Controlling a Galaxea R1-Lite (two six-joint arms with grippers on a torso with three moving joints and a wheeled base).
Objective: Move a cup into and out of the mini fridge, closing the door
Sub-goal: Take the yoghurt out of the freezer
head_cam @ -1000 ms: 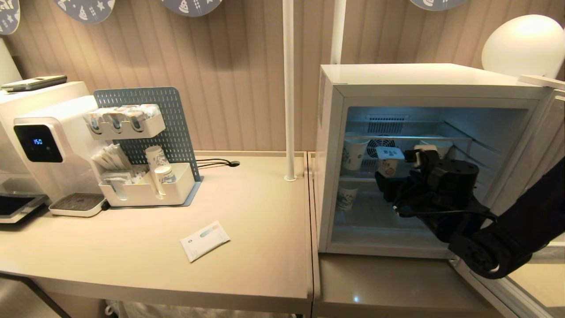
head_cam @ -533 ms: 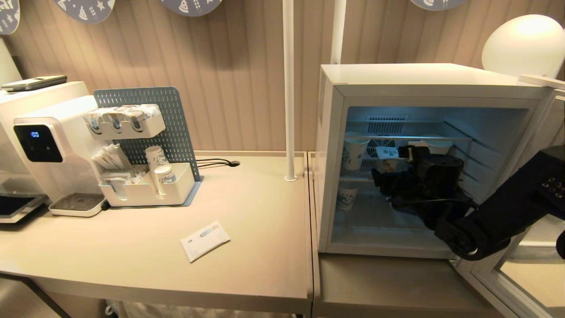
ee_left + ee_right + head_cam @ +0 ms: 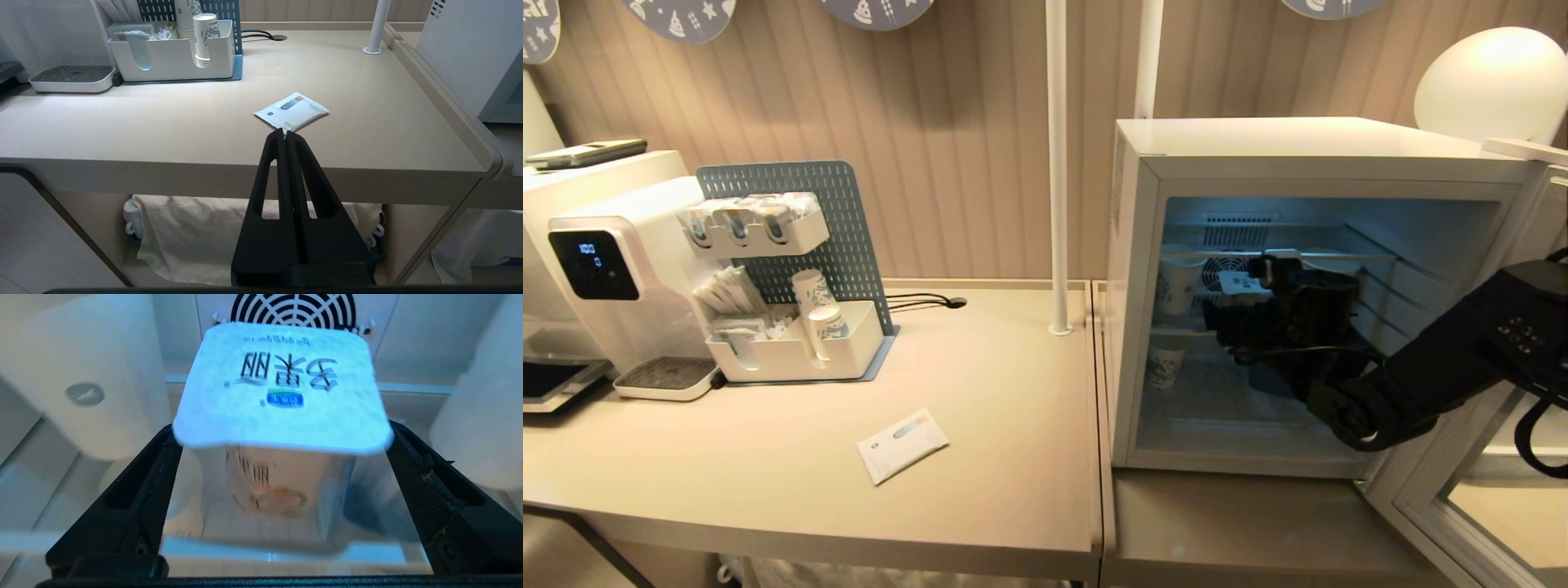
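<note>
The right arm reaches from the right edge of the head view, slanting down and leftward to the wrist joint, then up and leftward through the open front of the mini fridge, its wrist roughly level and pointing toward the back wall. The right tool sits at the height of the upper wire shelf, fingers spread wide on either side of the cup. The cup stands upright between them in front of the round fan, its square sealed lid facing the wrist camera; the finger pads flank the tapered body with a gap showing on each side, just under the lid's overhanging corners. Taller paper cups stand on both sides of it inside the fridge. The door hangs open at the lower right. The left tool is pressed together, empty, parked low in front of the table, pointing toward a flat white packet lying on it.
</note>
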